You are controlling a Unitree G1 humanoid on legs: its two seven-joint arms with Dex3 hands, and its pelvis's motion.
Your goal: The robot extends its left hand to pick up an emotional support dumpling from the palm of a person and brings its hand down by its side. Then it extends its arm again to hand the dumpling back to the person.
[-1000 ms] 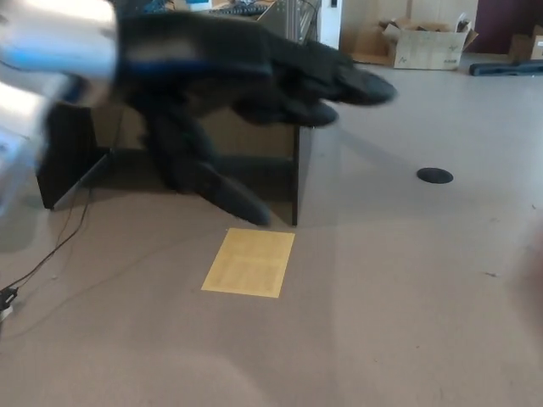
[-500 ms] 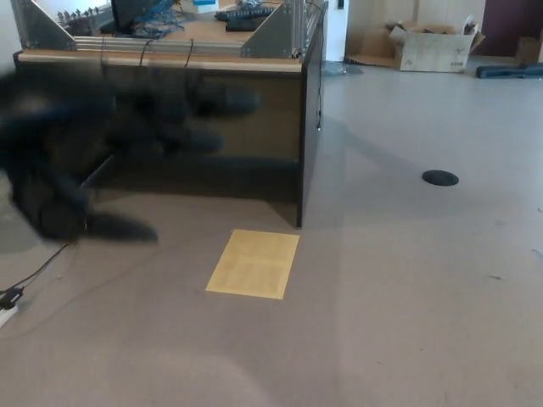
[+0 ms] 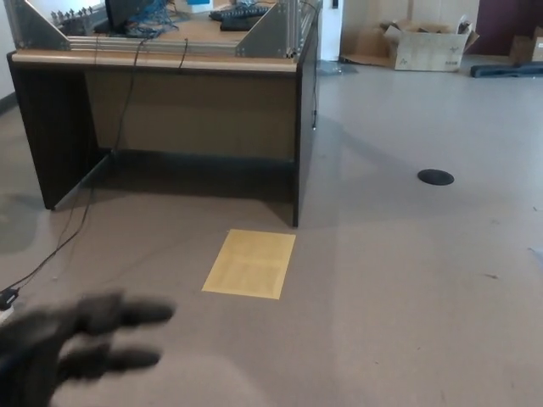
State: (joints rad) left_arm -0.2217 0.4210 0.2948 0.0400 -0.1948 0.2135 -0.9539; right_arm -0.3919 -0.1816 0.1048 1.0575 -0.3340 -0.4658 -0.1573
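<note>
Robot hand, left [image 3: 64,348], sits low at the bottom-left corner of the head view, blurred, two fingers [image 3: 127,315] spread apart and pointing toward picture right; nothing shows between them. Dumpling and person's palm are not in view, so their direction from the hand cannot be judged. Ahead lie bare floor [image 3: 407,288], a yellow sheet [image 3: 250,264] and the table [image 3: 170,64]. Right robot hand is out of view.

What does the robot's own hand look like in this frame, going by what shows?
Only the left hand shows, at the bottom left corner: all black, with thick, rounded fingers. Motion blur hides any markings, cables or joints. No right hand is visible.
</note>
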